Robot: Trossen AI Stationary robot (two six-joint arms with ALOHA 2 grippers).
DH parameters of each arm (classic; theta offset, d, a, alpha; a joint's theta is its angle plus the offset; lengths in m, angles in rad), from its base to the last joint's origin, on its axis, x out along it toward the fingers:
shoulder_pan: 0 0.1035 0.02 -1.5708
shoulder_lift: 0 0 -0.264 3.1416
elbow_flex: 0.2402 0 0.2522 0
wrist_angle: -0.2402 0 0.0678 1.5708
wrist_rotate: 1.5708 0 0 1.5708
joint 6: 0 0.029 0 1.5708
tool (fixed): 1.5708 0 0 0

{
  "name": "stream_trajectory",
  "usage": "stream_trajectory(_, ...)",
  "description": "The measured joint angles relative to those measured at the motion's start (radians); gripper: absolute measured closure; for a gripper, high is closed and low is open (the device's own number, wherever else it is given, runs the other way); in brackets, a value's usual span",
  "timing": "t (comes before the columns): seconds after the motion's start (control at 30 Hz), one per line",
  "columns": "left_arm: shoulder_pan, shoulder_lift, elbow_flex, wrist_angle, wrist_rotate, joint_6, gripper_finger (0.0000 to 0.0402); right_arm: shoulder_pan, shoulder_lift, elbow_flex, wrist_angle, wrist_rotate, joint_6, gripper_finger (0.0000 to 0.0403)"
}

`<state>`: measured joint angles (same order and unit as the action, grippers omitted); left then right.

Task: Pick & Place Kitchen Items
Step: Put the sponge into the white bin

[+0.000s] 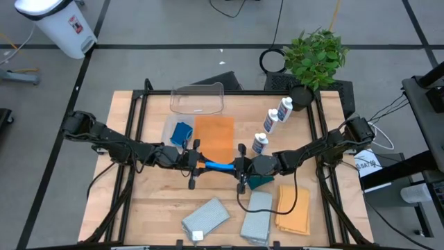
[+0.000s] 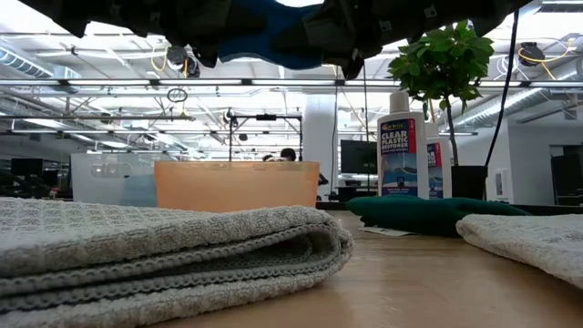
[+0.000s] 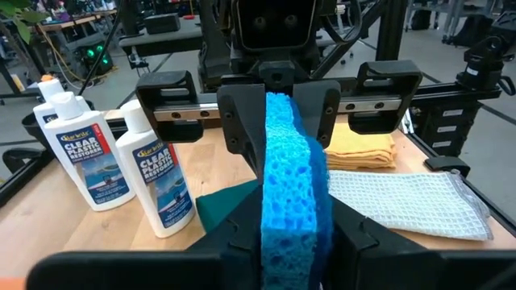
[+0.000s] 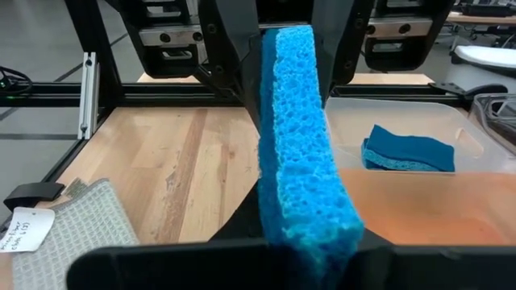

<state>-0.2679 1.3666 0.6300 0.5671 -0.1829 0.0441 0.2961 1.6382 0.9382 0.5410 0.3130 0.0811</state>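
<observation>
Both grippers meet above mid-table with a blue sponge [image 1: 219,166] spanning between them. The right gripper [image 1: 241,167] is clamped on one end. The left gripper [image 1: 195,164] flanks the other end, though whether its fingers still press it can't be made out. The low view shows only undersides, cropped.

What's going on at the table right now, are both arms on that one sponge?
Yes. Both arms meet over the middle of the table with a bright blue sponge spanning between them. The right gripper is shut on one end; the left gripper is at the other end, fingers alongside it, looking like a handover. Another blue sponge lies by the orange bin; three white bottles stand beside it.
</observation>
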Motion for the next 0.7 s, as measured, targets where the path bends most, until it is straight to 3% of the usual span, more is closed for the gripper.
stream_trajectory(0.7,-0.007,-0.046,0.000,-0.069,0.000,-0.023,0.0331,0.005,0.000,0.000,0.005,0.002,-0.016,0.0396)
